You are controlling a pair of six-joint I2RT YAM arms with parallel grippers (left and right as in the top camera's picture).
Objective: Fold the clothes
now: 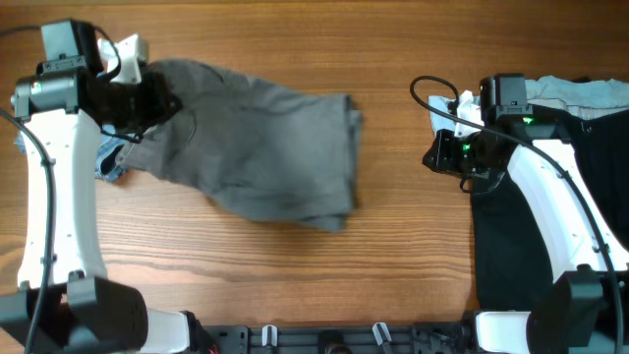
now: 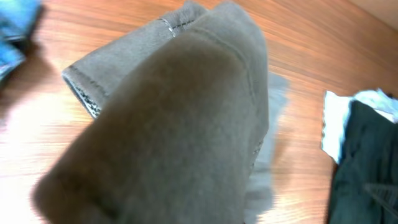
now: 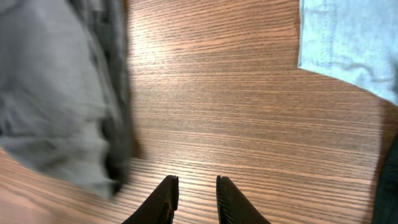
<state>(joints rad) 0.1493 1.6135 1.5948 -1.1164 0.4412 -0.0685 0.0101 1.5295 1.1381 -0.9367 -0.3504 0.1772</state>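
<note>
The shorts (image 1: 265, 147) are plain grey-taupe and hang from the left gripper left of centre, stretched out, with a darker doubled edge on their right side. In the left wrist view, the shorts (image 2: 180, 124) fill the middle of the frame, showing a stitched hem.

The left gripper (image 1: 149, 98) pinches their upper-left corner, and the fabric hides its fingers. The right gripper (image 3: 193, 199) hovers over bare wood with its fingers slightly apart, holding nothing.

The surface is brown wood-grain. Denim (image 1: 110, 162) lies under the left arm. A black garment (image 1: 609, 197) and a pale blue shirt (image 3: 348, 37) lie at the right edge.
</note>
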